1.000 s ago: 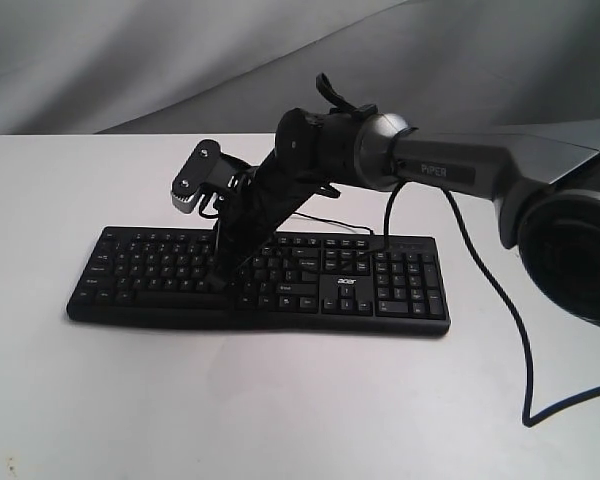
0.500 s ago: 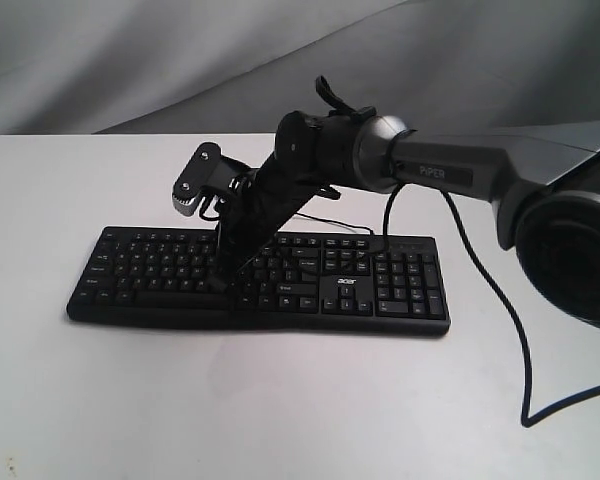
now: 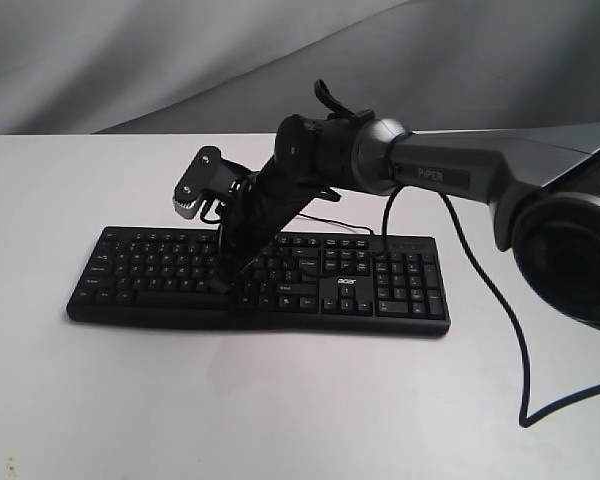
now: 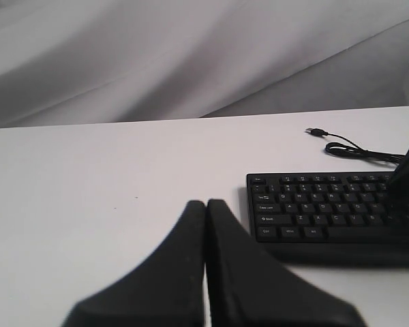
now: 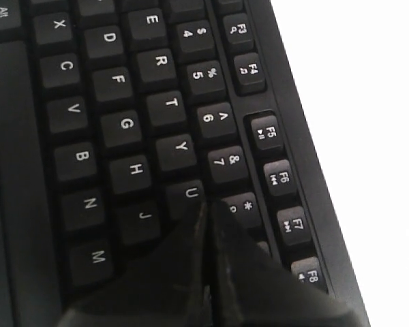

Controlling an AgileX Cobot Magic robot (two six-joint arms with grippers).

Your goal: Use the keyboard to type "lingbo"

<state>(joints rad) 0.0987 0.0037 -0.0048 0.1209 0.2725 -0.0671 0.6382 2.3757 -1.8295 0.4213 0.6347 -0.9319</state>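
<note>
The black keyboard (image 3: 150,270) lies across the white table, with its acer logo toward the right. My right gripper (image 3: 223,285) reaches across from the right and points down onto the letter rows left of centre. In the right wrist view its tips (image 5: 210,204) are pressed together, shut, just at the U and 8 keys of the keyboard (image 5: 109,122); whether they touch a key is not clear. My left gripper (image 4: 206,203) is shut and empty, off the left end of the keyboard (image 4: 313,211) over bare table. It does not show in the exterior view.
The keyboard's thin USB cable (image 4: 358,151) trails behind it, its plug (image 4: 317,131) lying loose on the table. A thick black robot cable (image 3: 500,320) hangs and loops at the right, next to the arm's base (image 3: 570,250). Grey cloth forms the backdrop.
The right arm has edged slightly downward. The shut tips stay over the same part of the letter rows.
</note>
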